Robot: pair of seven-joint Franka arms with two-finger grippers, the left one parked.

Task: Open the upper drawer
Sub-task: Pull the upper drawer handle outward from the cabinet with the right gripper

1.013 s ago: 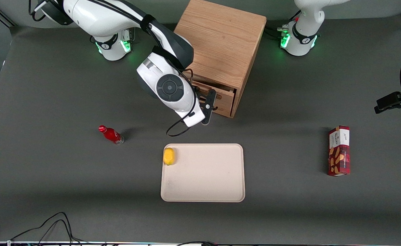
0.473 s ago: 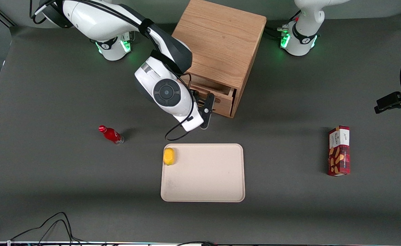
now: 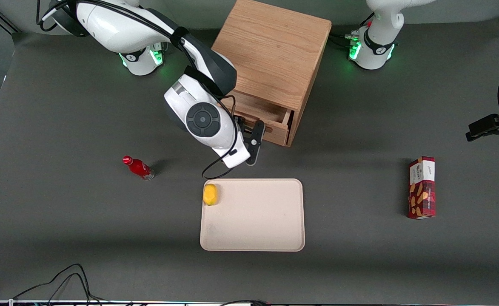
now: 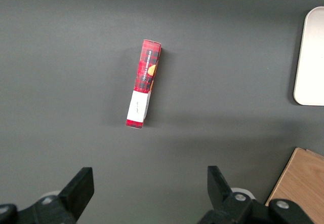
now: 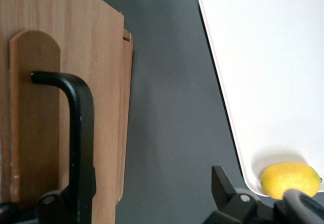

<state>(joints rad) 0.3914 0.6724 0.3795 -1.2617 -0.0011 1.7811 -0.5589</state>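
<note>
I count one wooden cabinet [image 3: 275, 55], one upper drawer [image 3: 261, 115], one tray [image 3: 258, 229], one lemon [image 3: 210, 194], one red bottle [image 3: 138, 167] and one snack box [image 3: 422, 187]. The upper drawer sits at the cabinet's front face, pulled partway out so that its hollow interior shows from above, and its front panel faces the tray. The drawer's black bar handle [image 5: 78, 133] stands off the oak front. I read the working arm as reaching from its base at the working arm's end of the table, elbow raised beside the cabinet, with the wrist housing [image 3: 206, 123] angled down toward the drawer front. The gripper [image 3: 254, 142] sits directly in front of the upper drawer, between the cabinet and the tray. In the right wrist view one finger [image 5: 61, 209] lies against the base of the handle bar and the second finger [image 5: 228, 193] stands well apart from it by the lemon at the tray's corner; the spread is wide, with the handle bar beside one finger and not clamped. The lemon rests on the tray, in the corner nearest the gripper. The red bottle lies on the table toward the working arm's end. The snack box lies toward the parked arm's end.
</note>
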